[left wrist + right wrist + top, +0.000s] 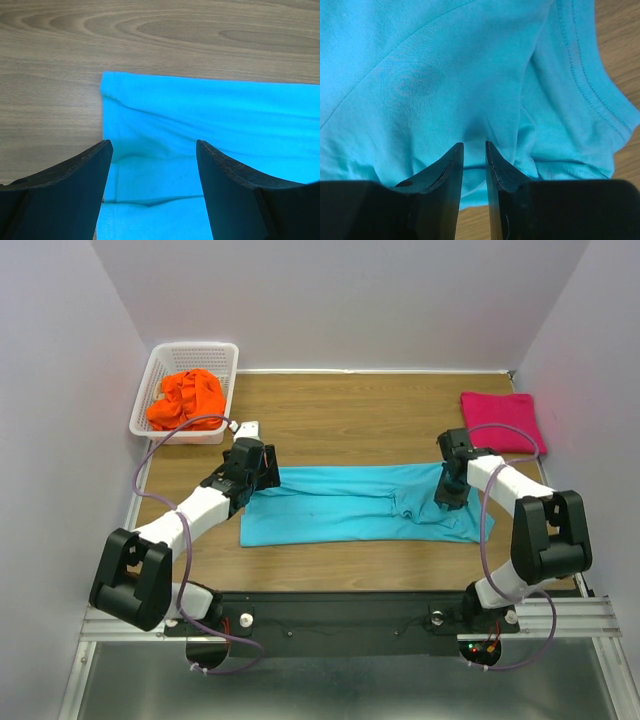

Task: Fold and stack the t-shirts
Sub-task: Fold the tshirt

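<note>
The turquoise t-shirt (350, 505) lies as a long folded band across the middle of the table. My left gripper (262, 472) is open just above its left end; in the left wrist view the gripper (152, 145) straddles the shirt's (215, 115) corner. My right gripper (450, 495) is on the band's right end; in the right wrist view the gripper (474, 145) is nearly shut, with the shirt's cloth (445, 75) lying beneath its tips. The magenta t-shirt (502, 420) lies folded at the far right. The orange t-shirt (185, 397) is crumpled in the basket.
The white lattice basket (195, 346) stands at the far left corner of the wooden table (340, 410). White walls close in on the left, the back and the right.
</note>
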Available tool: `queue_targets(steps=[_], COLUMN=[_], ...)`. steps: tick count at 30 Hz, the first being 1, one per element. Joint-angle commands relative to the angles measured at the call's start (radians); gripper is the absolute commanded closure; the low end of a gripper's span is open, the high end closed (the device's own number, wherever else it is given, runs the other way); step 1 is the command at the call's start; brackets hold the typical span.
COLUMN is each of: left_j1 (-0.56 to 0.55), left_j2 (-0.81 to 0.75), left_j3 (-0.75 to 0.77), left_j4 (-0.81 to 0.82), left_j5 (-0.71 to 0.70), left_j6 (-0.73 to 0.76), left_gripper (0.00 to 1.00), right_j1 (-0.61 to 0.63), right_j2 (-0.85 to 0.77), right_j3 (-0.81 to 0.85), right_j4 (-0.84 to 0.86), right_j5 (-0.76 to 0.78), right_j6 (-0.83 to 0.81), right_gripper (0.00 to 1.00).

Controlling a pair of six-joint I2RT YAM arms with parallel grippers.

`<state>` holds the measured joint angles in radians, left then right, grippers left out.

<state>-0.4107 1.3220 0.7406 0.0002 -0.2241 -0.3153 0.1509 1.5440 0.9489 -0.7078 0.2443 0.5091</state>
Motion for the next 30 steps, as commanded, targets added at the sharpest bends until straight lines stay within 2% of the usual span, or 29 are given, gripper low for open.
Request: queue_targets(steps=[1, 9, 17, 30], left_j1=[-0.002, -0.002, -0.002, -0.002], left_j2=[-0.047, -0.044, -0.033, -0.023], left_j3=[0.002, 0.005, 0.008, 0.008], left_j4=[0.024, 0.024, 0.026, 0.024], left_j5=[-0.004, -0.003, -0.001, -0.004], left_j6=[0.012, 0.015, 0.015, 0.016], left_gripper=[0.2, 0.2, 0.2, 0.2], right_j1=[-0.005, -0.007, -0.005, -0.005], right_j2=[0.004, -0.094, -0.183, -0.205], right_j3=[-0.025, -0.114, -0.121, -0.183], right_j4=[0.045, 0.016, -0.038, -0.039], right_j5=[-0.022, -0.089, -0.097, -0.146], right_j6=[-0.012, 0.04, 0.066, 0.108], right_gripper=[0.7, 0.7, 0.71, 0.71])
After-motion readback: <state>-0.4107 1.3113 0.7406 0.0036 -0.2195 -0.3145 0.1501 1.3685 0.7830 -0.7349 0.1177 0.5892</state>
